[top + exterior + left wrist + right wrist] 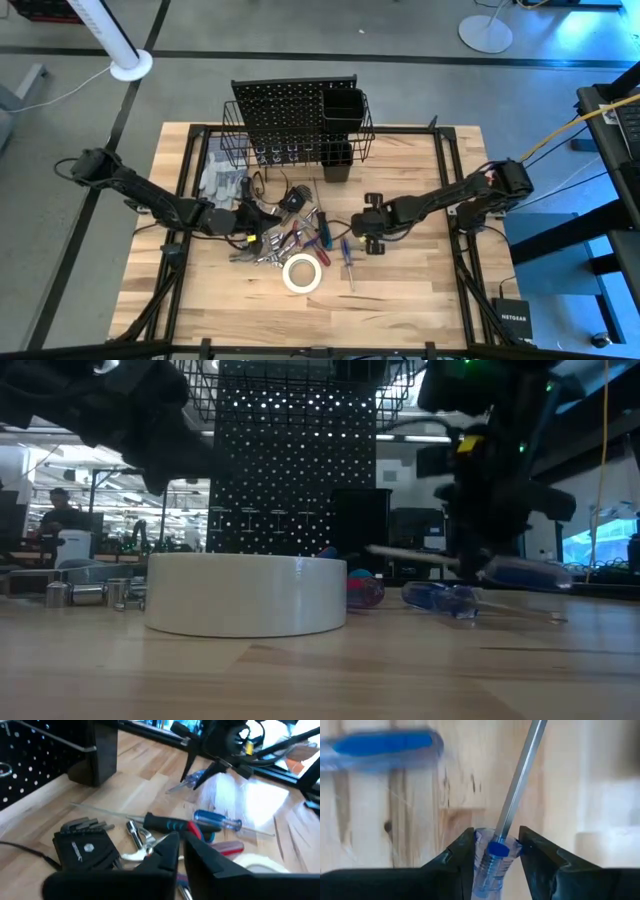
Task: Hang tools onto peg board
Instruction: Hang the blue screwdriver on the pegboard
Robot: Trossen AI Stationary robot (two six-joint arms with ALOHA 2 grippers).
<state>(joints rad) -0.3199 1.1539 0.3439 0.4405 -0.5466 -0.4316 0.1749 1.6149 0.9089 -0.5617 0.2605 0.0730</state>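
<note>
The black peg board [285, 115] stands upright at the table's far middle, with a wire basket and a square cup [342, 102] on it. The tools [285, 240] lie in a heap in front of it: wrenches, pliers and screwdrivers, with a white tape roll [302, 273] nearer. My left gripper [182, 845] hovers low over the heap's left side, fingers almost together, nothing seen between them. My right gripper [372, 232] is just right of the heap, shut on a clear blue-handled screwdriver [525, 572]. A second blue screwdriver [440, 598] lies on the table below it. My right gripper pinches the screwdriver's clear blue handle at its shaft end [492, 854] between its two fingers. The fingers [462, 847] come steeply from above and lie across the handle. The screwdriver is lifted clear of the table, roughly level, its shaft [410, 555] toward the table's left.
Grey gloves [222, 183] lie left of the peg board's foot. A black hex-key set [85, 845] and a black-handled screwdriver [165, 824] lie just ahead of my left gripper. Bare wood lies at the near edge and the near right. A person sits far off in the room [60, 510].
</note>
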